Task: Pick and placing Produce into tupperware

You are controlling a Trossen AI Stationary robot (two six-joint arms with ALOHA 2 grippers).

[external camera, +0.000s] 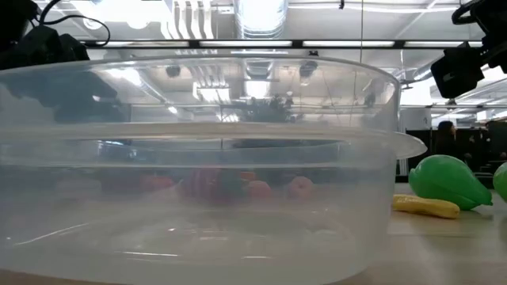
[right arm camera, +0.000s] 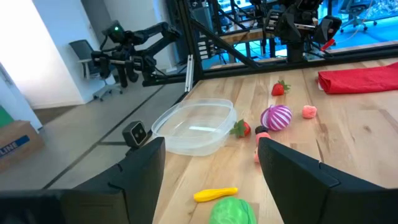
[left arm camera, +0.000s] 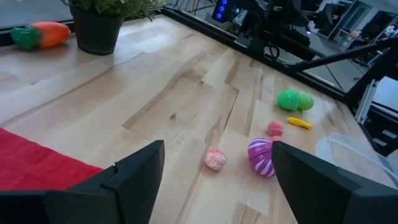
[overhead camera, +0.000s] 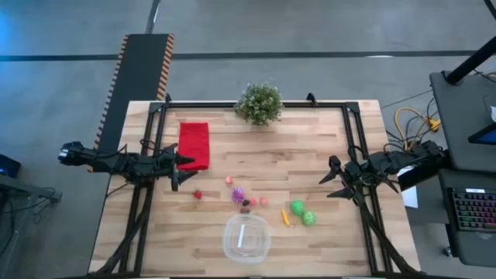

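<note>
While both hands (overhead camera: pixel 180 169) (overhead camera: pixel 335 180) are partly open, tupperware (overhead camera: pixel 246 237) bears no legible label; box (right arm camera: pixel 15 146) reads "LINE".

A grey concrete floor (overhead camera: pixel 70 31) (crossed by dark seams) surrounds the wooden table (overhead camera: pixel 232 155) under ceiling lights (external camera: pixel 257 16).

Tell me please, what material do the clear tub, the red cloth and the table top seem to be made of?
The tupperware looks like thin clear plastic: glossy, and the produce behind shows through it. The red cloth seems a matte woven fabric, lying folded flat. The table top appears to be light wood planks with visible grain, smooth finish.
</note>
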